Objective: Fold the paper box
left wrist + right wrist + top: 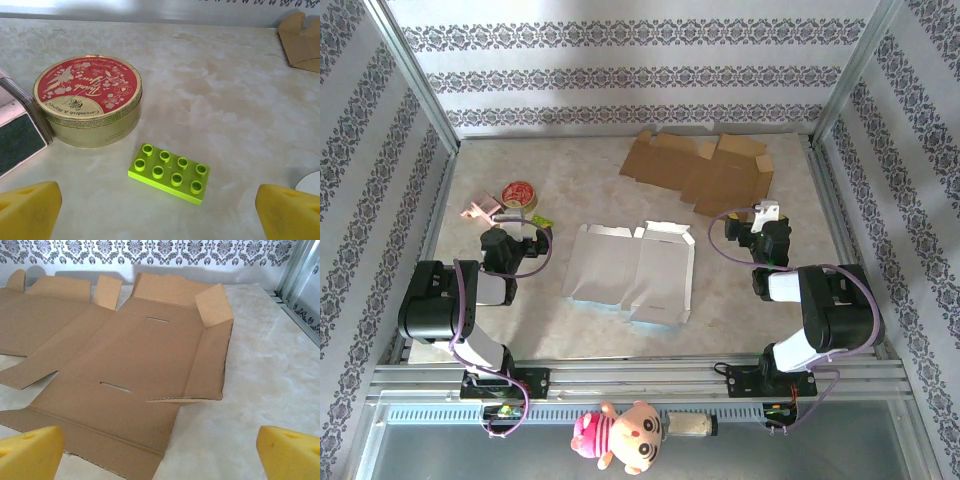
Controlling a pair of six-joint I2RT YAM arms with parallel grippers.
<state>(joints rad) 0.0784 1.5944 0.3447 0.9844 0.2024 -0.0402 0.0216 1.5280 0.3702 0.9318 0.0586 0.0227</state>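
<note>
Overhead, the white paper box (632, 272) lies flat and unfolded at table centre, between the two arms and apart from both. The left gripper (159, 212) stands wide and empty near a green brick (170, 172) and a round tin (89, 100). The wrist view resolves inverted script on the red lid, apparently "Thank you". The right gripper (159, 455), likewise wide and empty, faces brown cardboard blanks (130, 365) with slots and several raised flaps.
</note>
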